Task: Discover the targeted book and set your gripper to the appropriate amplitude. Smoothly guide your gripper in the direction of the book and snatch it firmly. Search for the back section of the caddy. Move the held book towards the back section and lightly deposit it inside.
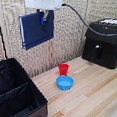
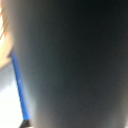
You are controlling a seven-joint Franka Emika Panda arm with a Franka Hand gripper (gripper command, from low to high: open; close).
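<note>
The navy-blue book (image 1: 36, 29) hangs high in the air near the top of the exterior view, held upright with its cover facing the camera. My gripper (image 1: 43, 16) is shut on the book's upper edge, its fingers clamped over it. The black fabric caddy (image 1: 17, 93) stands at the exterior view's lower left, well below and left of the book. Its back section (image 1: 9, 74) lies beyond the inner divider (image 1: 17, 89). In the wrist view the book (image 2: 75, 60) fills nearly the whole picture as a dark blur, with a blue edge (image 2: 19, 90) showing.
A red cup (image 1: 63, 69) and a round blue bowl (image 1: 65, 83) sit on the wooden table (image 1: 92, 92). A hard black box (image 1: 103, 43) with a handle stands at the exterior view's right. A cable runs from the arm toward it.
</note>
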